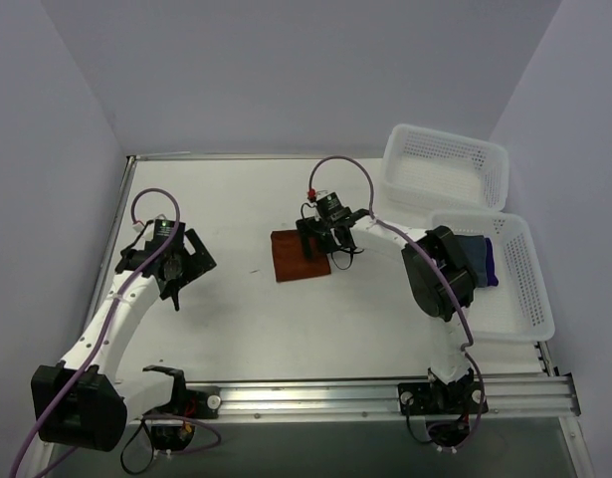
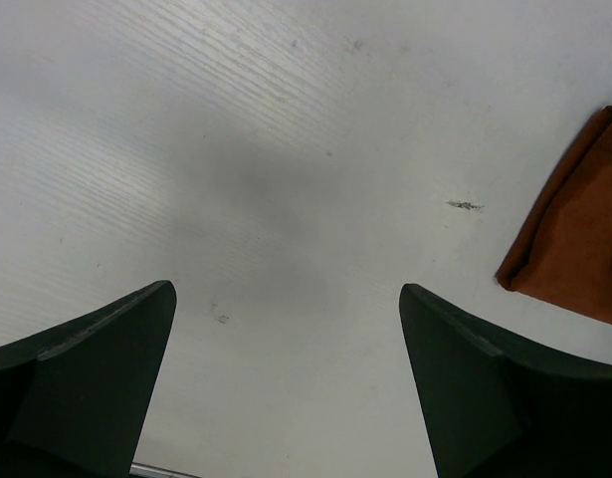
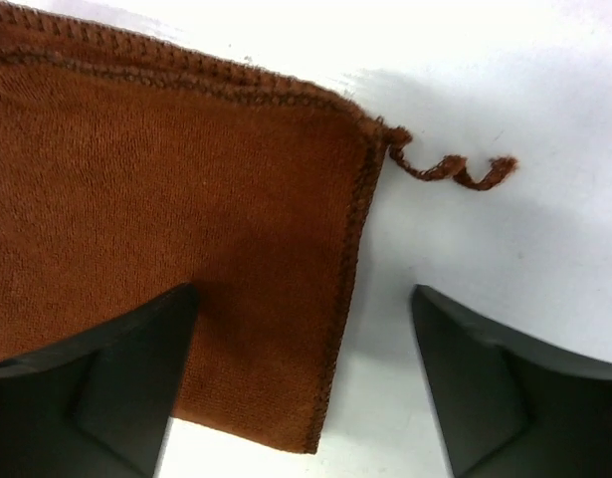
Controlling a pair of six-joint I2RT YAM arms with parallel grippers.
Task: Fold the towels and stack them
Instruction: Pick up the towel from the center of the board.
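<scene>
A rust orange-brown towel lies folded flat on the white table near the middle. My right gripper hangs low over its right edge, open. In the right wrist view one finger is over the rust towel, the other over bare table, and the hemmed edge runs between them under the right gripper. My left gripper stands open over bare table at the left. Its wrist view shows nothing between the fingers of the left gripper, with the rust towel off to the right. A slate blue-grey towel and a purple towel lie in the nearer basket, partly hidden by my right arm.
Two white perforated baskets stand at the right: the far basket and the nearer basket. A loose curled thread trails from the rust towel's corner. Walls close in the table at the left, back and right. A metal rail runs along the near edge.
</scene>
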